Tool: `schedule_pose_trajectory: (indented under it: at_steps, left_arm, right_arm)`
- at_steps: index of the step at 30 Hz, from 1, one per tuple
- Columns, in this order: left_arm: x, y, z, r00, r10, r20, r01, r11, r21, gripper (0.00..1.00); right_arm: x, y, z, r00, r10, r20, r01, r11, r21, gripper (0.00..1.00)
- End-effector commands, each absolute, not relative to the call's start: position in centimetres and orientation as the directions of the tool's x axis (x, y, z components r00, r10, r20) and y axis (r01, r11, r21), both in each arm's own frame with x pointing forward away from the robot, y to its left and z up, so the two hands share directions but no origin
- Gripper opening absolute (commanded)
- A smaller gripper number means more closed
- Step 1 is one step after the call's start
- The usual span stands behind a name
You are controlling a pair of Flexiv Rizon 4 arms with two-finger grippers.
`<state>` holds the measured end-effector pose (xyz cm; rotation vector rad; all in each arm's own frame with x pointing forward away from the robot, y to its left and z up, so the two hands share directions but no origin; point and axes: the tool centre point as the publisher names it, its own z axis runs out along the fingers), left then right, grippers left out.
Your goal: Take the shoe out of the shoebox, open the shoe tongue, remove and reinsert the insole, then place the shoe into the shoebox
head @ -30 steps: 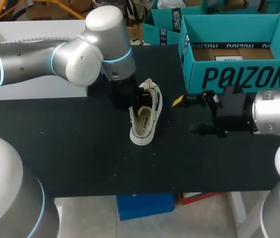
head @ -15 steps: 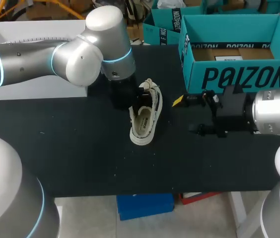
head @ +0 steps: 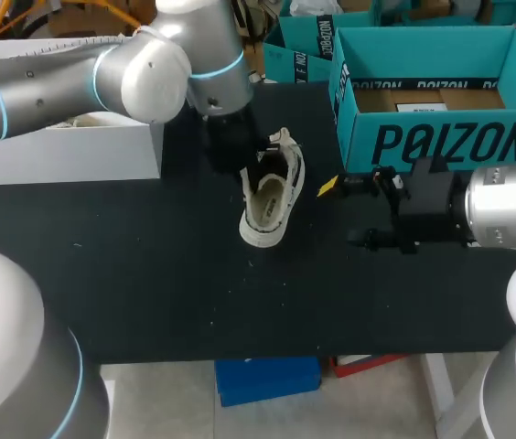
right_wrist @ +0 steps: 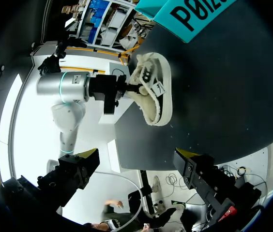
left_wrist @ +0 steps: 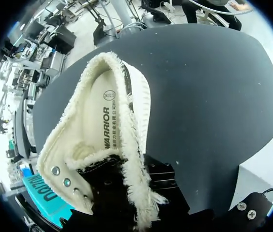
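Shoe (head: 272,197) is out of the box (head: 441,137) and is held up off the table (head: 148,274) by the left claw, centre of the head view, left of the box and apart from it. Toe end points to the upper part of the frame, heel to the lower.

Left claw (head: 256,174) is at the shoe's lace end. In the left wrist view its dark fingers sit either side of the frayed upper edge, pinching the shoe there. Yellow tips hidden.

Insole (left_wrist: 95,121) lies flat inside the shoe, ahead of that claw.

Right claw (head: 338,212) is spread wide and holds nothing. It hangs right of centre, beside the shoe but not touching.

Judged step: shoe being lifted by the left claw; insole not yet out.

Next move likely calls for the left claw to carry the shoe further up while the right stays open and still.
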<state>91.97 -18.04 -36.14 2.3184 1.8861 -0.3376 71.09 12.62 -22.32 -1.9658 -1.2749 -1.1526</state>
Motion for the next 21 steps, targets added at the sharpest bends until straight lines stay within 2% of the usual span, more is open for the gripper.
schedule_pose_trajectory:
  at_steps: [1,5,12,16,21]
  left_arm:
    - [91.9,-17.9,-30.9,0.163,0.960,-0.229,0.985,-0.172,-0.018,0.00]
    - [92.5,-18.3,-27.4,0.086,0.970,-0.229,0.996,-0.088,-0.003,0.00]
    - [94.2,-18.3,-22.7,-0.310,0.913,-0.266,0.950,0.305,-0.058,0.00]
    - [95.8,-17.1,-21.7,-0.571,0.782,-0.250,0.820,0.555,-0.138,0.00]
    - [99.1,-14.2,-20.7,-0.803,0.542,-0.247,0.589,0.787,-0.185,0.00]
  right_arm:
    - [71.1,12.7,-22.3,0.194,0.462,0.865,0.908,-0.419,0.021,1.00]
    - [71.1,12.7,-22.3,0.194,0.462,0.865,0.908,-0.419,0.021,1.00]
    - [71.1,12.7,-22.3,0.194,0.462,0.865,0.908,-0.419,0.021,1.00]
    - [71.1,12.7,-22.3,0.194,0.462,0.865,0.908,-0.419,0.021,1.00]
    - [71.1,12.7,-22.3,0.194,0.462,0.865,0.908,-0.419,0.021,1.00]
